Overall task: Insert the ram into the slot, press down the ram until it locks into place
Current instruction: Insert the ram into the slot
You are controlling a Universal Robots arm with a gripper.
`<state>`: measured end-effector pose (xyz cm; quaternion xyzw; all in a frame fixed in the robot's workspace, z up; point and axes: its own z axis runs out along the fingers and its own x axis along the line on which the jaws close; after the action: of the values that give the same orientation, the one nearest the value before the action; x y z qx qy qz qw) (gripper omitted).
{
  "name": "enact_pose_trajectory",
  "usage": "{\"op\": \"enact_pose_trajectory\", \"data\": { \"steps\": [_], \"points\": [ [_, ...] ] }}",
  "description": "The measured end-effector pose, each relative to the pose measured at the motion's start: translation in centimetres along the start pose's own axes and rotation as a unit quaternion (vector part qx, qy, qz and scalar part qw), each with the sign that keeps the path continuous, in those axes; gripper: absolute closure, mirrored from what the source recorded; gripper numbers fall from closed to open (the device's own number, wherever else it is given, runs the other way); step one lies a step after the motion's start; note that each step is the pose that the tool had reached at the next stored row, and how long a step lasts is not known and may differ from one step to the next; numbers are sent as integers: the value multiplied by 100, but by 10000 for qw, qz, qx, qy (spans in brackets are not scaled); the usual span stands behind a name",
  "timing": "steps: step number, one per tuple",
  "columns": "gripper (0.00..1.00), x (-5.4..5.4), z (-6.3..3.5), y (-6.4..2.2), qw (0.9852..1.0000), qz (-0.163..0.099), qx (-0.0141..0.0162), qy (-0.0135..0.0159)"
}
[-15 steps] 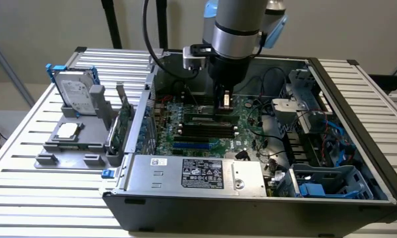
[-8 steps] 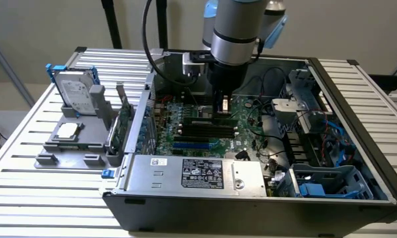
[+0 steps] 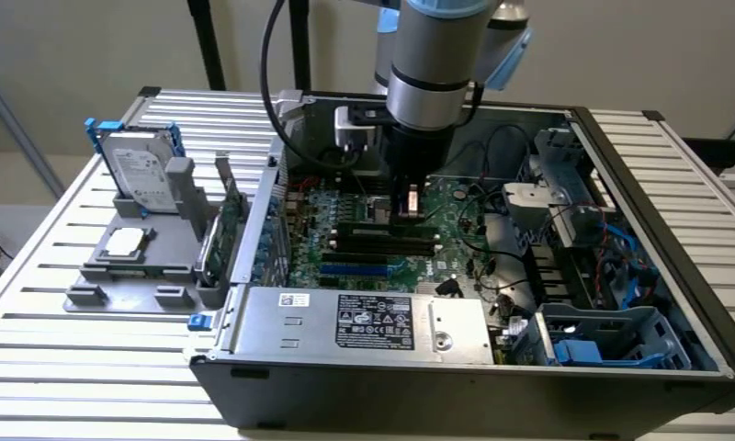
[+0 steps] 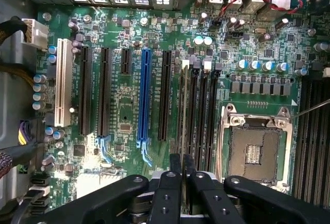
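Currently, gripper (image 4: 182, 166) sits low inside the open computer case (image 3: 466, 400), jaws clamped on the ram (image 4: 183, 110), ram upright and edge-on along the slot (image 4: 179, 121), between the blue slot (image 4: 145, 95) and the processor socket (image 4: 255, 149), seating depth not discernible.

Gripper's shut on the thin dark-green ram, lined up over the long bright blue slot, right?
No. The wrist view shows the gripper, shut on the thin dark-green ram, lined up with the narrow black plastic memory slots beside the square silver processor socket; the long bright blue slot lies apart.
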<state>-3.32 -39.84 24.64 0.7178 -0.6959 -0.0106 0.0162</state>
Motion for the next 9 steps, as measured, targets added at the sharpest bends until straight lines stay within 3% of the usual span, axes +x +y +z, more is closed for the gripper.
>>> {"op": "enact_pose_trajectory", "data": {
  "steps": [9],
  "points": [
    [87, 0, 41, -10, 10000, 0, 0, 0]
  ]
}}
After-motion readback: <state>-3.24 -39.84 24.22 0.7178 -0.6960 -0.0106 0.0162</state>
